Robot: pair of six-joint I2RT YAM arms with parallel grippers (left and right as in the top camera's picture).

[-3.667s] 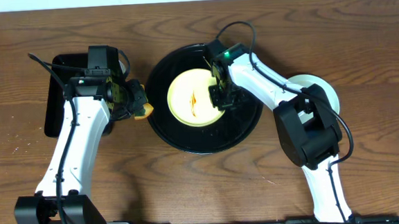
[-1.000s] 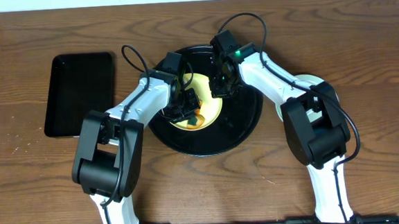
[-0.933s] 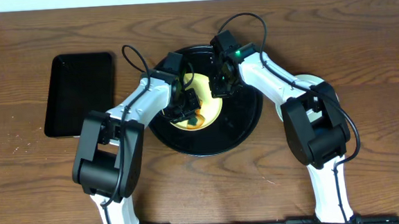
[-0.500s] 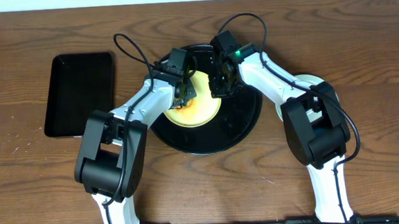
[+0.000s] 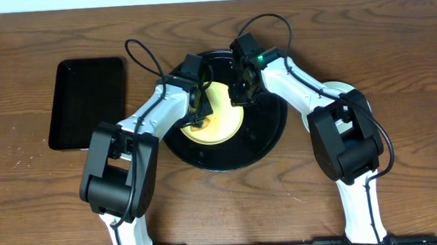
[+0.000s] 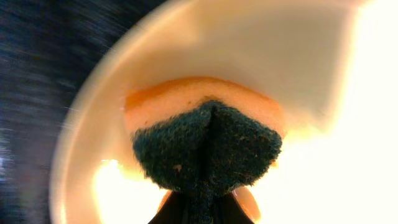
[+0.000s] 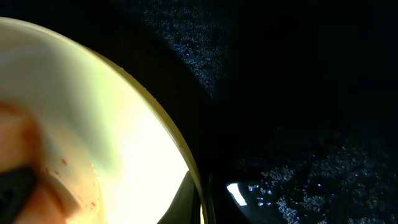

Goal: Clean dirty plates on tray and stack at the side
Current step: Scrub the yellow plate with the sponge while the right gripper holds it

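Our left gripper [image 5: 197, 113] is clenched on a sponge [image 6: 208, 146] and presses its orange foam face onto the pale yellow plate [image 5: 223, 116], with the dark green scouring side showing above it. The plate sits in the round black tray [image 5: 268, 131] at mid-table. Our right gripper [image 5: 241, 93] is pinched onto the plate's right rim, where reddish smears show close by. A rectangular black tray [image 5: 88, 102] lies to the left, and a light plate [image 5: 337, 90] lies partly under our right arm.
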